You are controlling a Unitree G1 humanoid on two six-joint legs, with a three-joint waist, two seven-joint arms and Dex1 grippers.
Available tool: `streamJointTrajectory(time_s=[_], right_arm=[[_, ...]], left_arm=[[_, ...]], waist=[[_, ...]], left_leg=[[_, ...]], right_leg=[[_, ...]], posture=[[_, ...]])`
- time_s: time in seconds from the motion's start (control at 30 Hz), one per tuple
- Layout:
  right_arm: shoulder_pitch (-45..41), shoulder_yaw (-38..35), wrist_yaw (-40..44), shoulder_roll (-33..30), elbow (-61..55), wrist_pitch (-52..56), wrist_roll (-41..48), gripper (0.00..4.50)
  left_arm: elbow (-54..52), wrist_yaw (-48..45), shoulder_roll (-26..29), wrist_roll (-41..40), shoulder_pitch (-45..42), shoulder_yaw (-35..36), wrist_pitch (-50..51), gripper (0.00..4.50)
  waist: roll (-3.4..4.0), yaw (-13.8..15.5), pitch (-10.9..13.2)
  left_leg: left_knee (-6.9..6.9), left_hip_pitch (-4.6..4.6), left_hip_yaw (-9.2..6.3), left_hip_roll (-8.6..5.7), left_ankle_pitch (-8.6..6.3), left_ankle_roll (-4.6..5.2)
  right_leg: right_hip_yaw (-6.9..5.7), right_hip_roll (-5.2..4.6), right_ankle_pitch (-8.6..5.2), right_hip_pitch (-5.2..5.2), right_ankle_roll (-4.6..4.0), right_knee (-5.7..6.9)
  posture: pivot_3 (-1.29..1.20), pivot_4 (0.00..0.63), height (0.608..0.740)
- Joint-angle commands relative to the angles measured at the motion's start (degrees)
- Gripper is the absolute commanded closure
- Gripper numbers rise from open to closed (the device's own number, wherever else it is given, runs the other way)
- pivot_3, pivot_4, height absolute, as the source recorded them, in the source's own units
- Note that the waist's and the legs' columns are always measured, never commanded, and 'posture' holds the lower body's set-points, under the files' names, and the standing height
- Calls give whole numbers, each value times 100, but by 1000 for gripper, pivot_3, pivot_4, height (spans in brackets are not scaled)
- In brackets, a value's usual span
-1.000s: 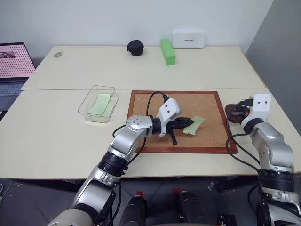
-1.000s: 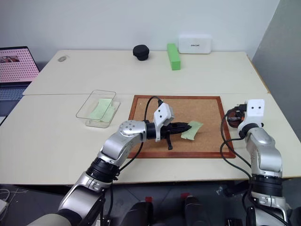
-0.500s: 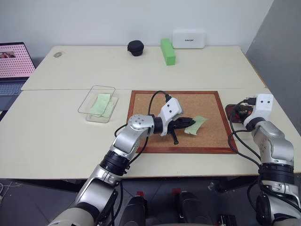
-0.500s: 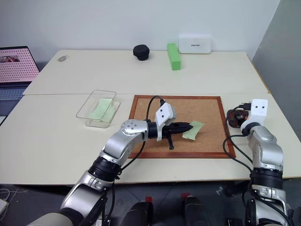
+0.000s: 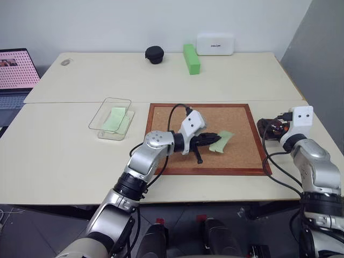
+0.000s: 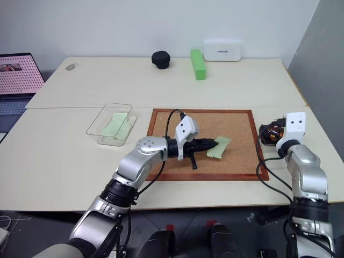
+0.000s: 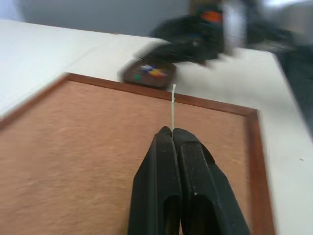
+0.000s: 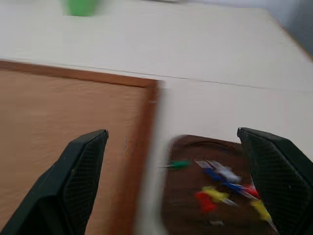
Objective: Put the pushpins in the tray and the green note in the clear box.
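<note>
My left gripper [image 5: 214, 138] is shut on one end of the pale-green note [image 5: 223, 141], holding it just over the cork board [image 5: 231, 115]. In the left wrist view the note [image 7: 173, 104] is a thin edge sticking out past the closed fingertips. The clear box [image 5: 95, 119] stands to the left of the board with another pale-green slip inside. My right gripper [image 8: 172, 133] is open, fingers wide apart over the dark brown tray [image 8: 183, 215], which holds several coloured pushpins [image 8: 222, 182]. That tray [image 6: 265, 132] lies off the board's right edge.
At the back of the table are a bright green block [image 5: 191, 58], a white case [image 5: 215, 44] and a small black round object [image 5: 155, 54]. A laptop [image 5: 16, 70] stands at the far left. Cables run from both wrists.
My right gripper has gone from shut to wide open at the tray and has shifted a little. The left gripper, still shut on the note, has barely shifted.
</note>
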Motion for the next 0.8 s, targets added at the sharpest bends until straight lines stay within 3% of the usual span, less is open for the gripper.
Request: streamJointTrajectory(time_s=[0.03, 0.23, 0.47, 0.7, 0.8], right_arm=[[128, 196, 579, -17, -1200, 27, 578, 5], [25, 800, 849, 326, -2610, 718, 1720, 5], [-243, 1021, 1006, 263, -2891, 1072, 2219, 5], [-392, 1096, 1104, 240, -2670, 938, 2187, 5], [-367, 1124, 1134, 218, -2620, 872, 2123, 0]], left_arm=[[23, 775, 66, 45, -289, 733, -80, 4500], [-144, 3106, 364, 1058, -168, 1687, -348, 4500], [-915, 5063, 323, 2060, 452, 2225, -150, 4500], [-1119, 5397, 218, 2218, 747, 2243, 320, 4500], [-1168, 5545, 78, 2146, 863, 2370, 549, 4059]], waist=[[0, -23, 0], [-1, -42, 1], [-2, 74, 1], [-5, 106, 2], [-5, 80, 2]], left_leg=[[2, 2, 1, 0, 0, 0], [2, 3, -6, 1, 0, 0], [4, -5, -11, -8, 0, -1], [7, -10, -15, -10, 0, -1], [7, -7, -15, -8, 0, -1]], right_leg=[[1, 0, 1, 0, 1, 2], [-2, 0, 2, 1, 4, 0], [-8, -14, 3, 2, 5, -5], [-16, -16, 4, 1, 5, -4], [-16, -13, 3, 1, 4, -2]], posture=[[0, 150, 740], [0, 150, 740], [0, 150, 740], [0, 150, 740], [0, 150, 740]])
